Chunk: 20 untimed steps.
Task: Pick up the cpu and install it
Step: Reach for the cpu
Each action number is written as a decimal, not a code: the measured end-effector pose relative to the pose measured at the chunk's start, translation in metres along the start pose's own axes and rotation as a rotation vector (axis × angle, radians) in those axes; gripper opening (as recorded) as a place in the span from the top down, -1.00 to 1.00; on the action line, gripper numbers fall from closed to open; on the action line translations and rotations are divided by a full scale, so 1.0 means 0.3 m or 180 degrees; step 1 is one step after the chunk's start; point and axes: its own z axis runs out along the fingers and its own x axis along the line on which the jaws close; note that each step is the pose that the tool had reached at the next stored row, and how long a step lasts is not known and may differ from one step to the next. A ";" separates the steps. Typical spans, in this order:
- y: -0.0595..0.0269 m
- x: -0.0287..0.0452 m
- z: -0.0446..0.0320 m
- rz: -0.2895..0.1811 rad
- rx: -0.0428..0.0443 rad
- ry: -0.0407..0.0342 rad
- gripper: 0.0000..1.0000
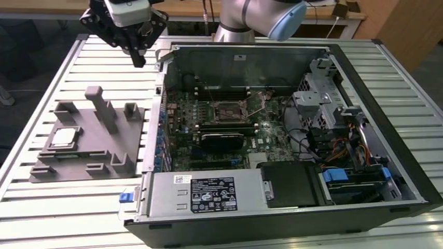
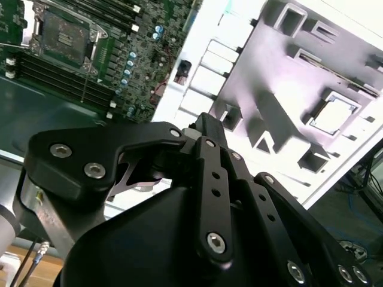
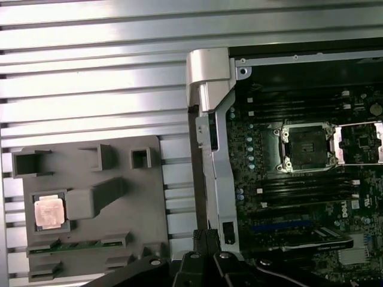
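The gripper (image 1: 138, 58) hangs closed and empty, well apart from the cpu (image 1: 64, 137); I'd centre it squarely above before descending.

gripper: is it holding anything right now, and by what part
Nothing. The gripper hangs well apart from the cpu, which lies in the grey fixture.

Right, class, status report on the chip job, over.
Tool shut, empty, hovering beside case. Chip lying in grey holder, tall posts nearby. Socket open.

Grey fixture (image 1: 97, 150) beside an open computer case (image 1: 277, 228) on a slatted table (image 1: 41, 207)
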 end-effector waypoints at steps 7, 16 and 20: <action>-0.005 0.057 -0.001 0.0019 0.0000 -0.0001 0.79; -0.012 0.140 -0.003 0.0047 0.0001 -0.0004 0.79; -0.015 0.172 -0.003 0.0058 0.0001 -0.0005 0.79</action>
